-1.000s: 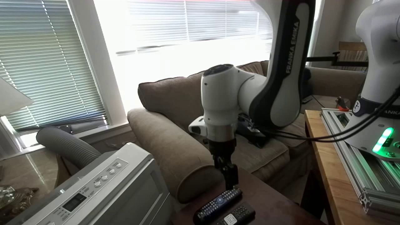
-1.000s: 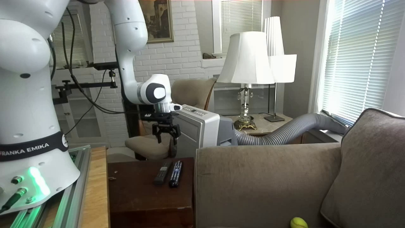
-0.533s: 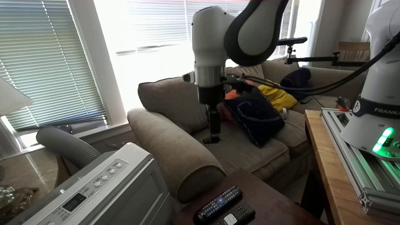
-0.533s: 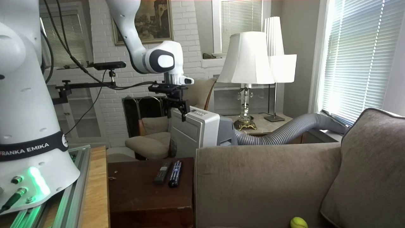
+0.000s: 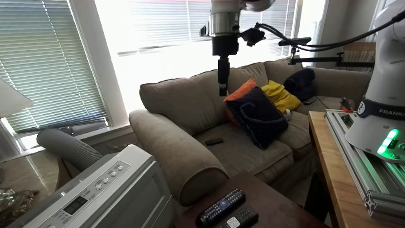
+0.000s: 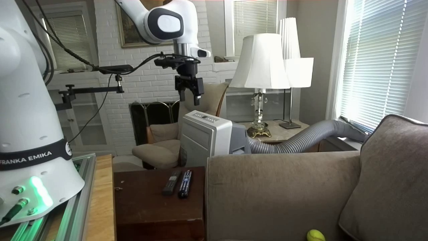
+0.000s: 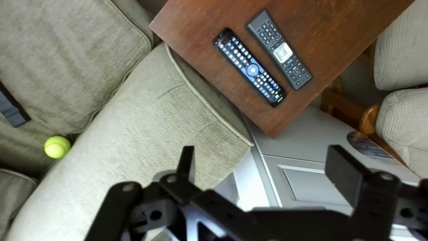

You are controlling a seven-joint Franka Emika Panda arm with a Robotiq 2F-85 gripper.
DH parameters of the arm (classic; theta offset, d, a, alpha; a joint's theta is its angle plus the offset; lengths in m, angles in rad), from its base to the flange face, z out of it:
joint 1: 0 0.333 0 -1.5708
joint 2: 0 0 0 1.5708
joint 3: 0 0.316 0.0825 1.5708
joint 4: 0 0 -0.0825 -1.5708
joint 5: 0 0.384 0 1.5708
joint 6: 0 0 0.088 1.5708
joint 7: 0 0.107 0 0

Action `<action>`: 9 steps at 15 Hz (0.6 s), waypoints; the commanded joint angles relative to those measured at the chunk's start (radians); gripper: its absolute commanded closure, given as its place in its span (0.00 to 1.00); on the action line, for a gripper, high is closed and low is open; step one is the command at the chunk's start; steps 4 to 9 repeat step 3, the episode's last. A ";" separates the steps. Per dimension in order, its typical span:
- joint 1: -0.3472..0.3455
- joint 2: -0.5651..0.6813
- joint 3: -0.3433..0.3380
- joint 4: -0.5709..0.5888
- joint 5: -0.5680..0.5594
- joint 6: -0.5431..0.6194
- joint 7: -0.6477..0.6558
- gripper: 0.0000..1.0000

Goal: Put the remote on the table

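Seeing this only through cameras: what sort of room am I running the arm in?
Most likely a home living room: a long tan sofa, a white-shaded lamp and a low dark wooden table all point that way.

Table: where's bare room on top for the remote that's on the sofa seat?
Best patch: the table top between the grey remote and the edge facing the light wood bench, apart from small bits near that edge. Crowded: the corner by the sofa arm and silver appliance, where the grey remote and black button-covered remote lie side by side, narrowly apart.
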 commanded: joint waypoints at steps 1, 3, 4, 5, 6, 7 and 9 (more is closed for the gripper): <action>-0.032 -0.121 -0.052 -0.044 -0.047 -0.091 0.055 0.00; -0.015 -0.071 -0.063 -0.008 -0.021 -0.073 0.016 0.00; -0.015 -0.071 -0.063 -0.008 -0.021 -0.073 0.016 0.00; -0.015 -0.071 -0.063 -0.008 -0.021 -0.073 0.016 0.00; -0.015 -0.071 -0.063 -0.008 -0.021 -0.073 0.016 0.00; -0.015 -0.071 -0.063 -0.008 -0.021 -0.073 0.016 0.00; -0.015 -0.071 -0.063 -0.008 -0.021 -0.073 0.016 0.00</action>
